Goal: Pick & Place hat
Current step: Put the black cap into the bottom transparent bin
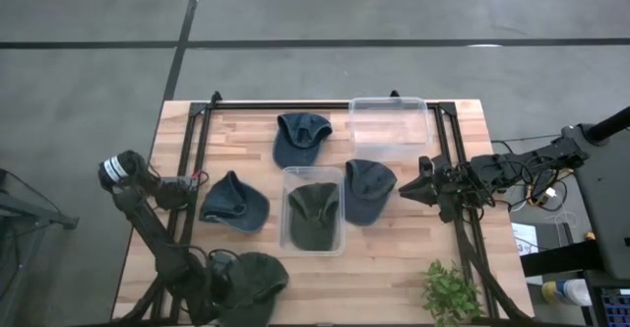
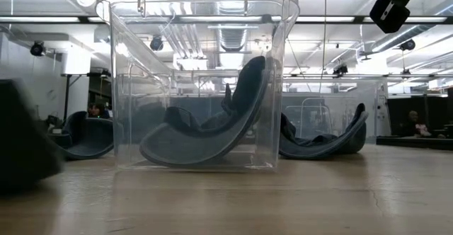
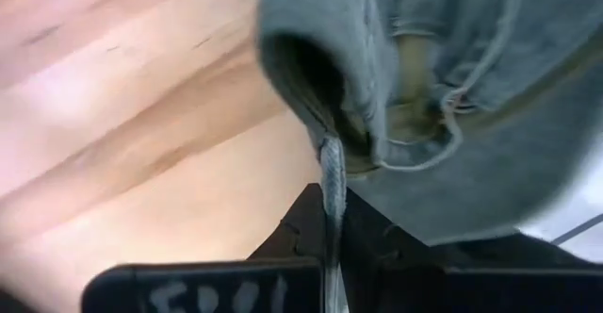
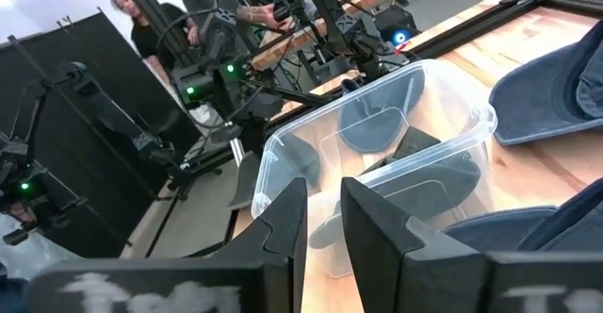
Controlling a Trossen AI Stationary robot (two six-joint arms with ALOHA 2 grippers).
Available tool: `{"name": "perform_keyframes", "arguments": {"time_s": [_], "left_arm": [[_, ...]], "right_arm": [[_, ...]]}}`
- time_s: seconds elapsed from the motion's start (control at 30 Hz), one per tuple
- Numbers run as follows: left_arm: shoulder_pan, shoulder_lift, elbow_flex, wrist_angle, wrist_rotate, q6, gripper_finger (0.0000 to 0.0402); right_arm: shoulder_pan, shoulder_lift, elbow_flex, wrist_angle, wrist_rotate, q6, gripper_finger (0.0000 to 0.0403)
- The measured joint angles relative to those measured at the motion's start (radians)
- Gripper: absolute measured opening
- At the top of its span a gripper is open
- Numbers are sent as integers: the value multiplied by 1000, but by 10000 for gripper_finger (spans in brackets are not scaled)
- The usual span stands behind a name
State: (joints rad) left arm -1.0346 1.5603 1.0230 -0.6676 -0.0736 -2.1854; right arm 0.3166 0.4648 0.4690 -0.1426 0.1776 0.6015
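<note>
A dark cap point(image 1: 258, 278) is pinched by the left gripper point(image 1: 219, 271); the right gripper point(image 1: 402, 191) fingers are seen slightly parted, empty.

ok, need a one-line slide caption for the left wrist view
Left gripper jaws shut on the edge of a grey hat, held over the wooden table.

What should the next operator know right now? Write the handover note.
Left gripper: shut on the edge of a hat at the table's near left corner.
Right gripper: idle at the right side, fingers slightly apart, holding nothing.
Done: one hat sits in the centre bin.
Left: three hats lie loose on the table; the far bin looks empty.
</note>
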Motion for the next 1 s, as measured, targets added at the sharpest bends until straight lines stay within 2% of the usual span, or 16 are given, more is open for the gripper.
{"name": "perform_keyframes", "arguments": {"time_s": [0.2,0.37,0.63,0.8,0.9,1.0], "left_arm": [[-19,-103,130,-237,-3,28,7],[-23,-159,308,-454,-4,71,7],[-23,-155,639,-811,10,99,7],[-22,-136,697,-904,-4,114,7],[-18,-138,687,-902,-129,146,7],[-10,-141,674,-800,-450,301,7]], "right_arm": [[0,0,0,0,0,13,63],[0,0,0,0,0,16,63],[0,0,0,-1,2,11,63],[0,0,0,-1,4,8,63],[0,0,0,-1,5,8,63],[0,0,0,-1,5,8,63]]}}
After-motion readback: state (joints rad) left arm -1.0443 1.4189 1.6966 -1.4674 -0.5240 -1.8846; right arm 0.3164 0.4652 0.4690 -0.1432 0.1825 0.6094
